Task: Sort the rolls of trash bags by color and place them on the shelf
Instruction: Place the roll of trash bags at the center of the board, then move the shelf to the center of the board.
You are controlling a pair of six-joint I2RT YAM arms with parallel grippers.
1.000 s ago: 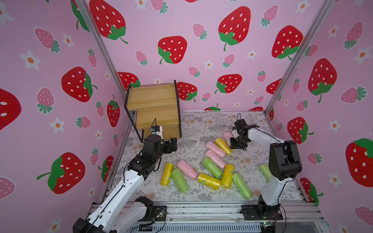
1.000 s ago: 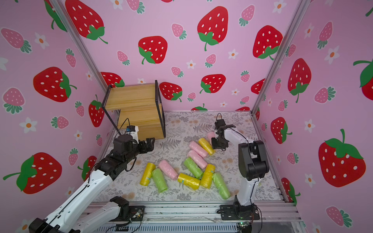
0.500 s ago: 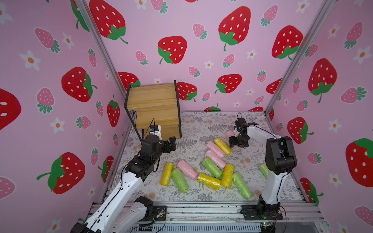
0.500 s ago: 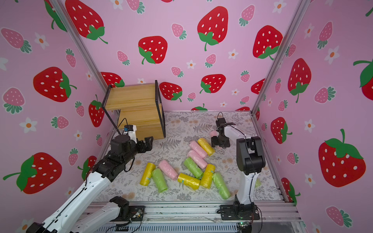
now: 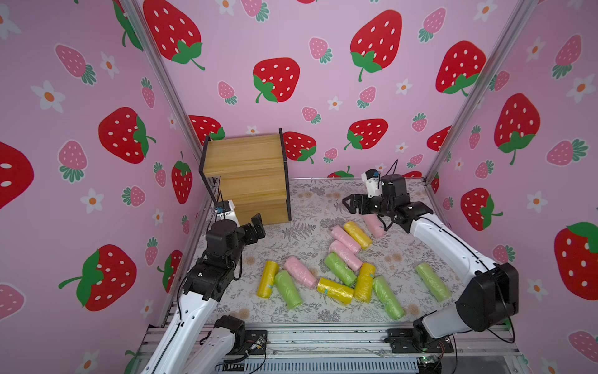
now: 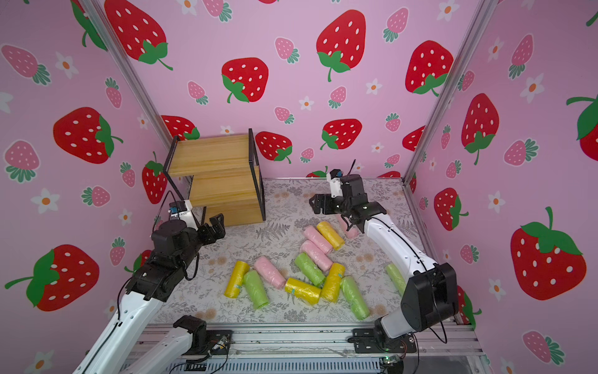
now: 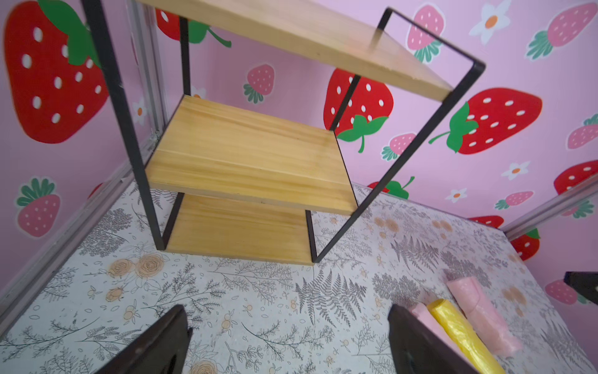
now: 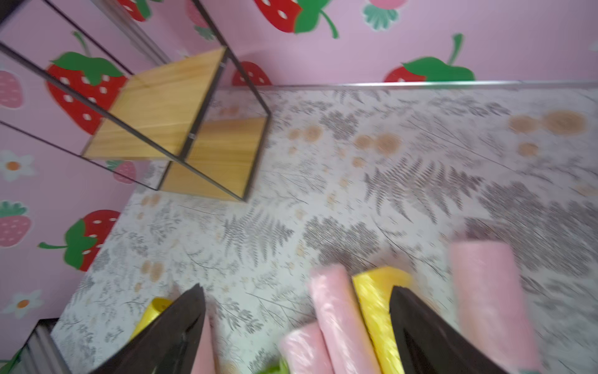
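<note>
Left and right jaws gape empty, pink roll [image 8: 485, 291] lying just beside the right.

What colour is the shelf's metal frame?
Black. The shelf frame shows best in the left wrist view.

Table [image 5: 310, 197]: floral-print top.
Shelf [image 5: 249, 175]: stands at the far left corner.
Rolls of trash bags [image 5: 339, 268]: twelve, lying scattered centre to right, several touching.

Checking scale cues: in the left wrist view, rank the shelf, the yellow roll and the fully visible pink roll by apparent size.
1. shelf, by far.
2-3. pink roll and yellow roll: alike; yellow partly hidden, unranked.
</note>
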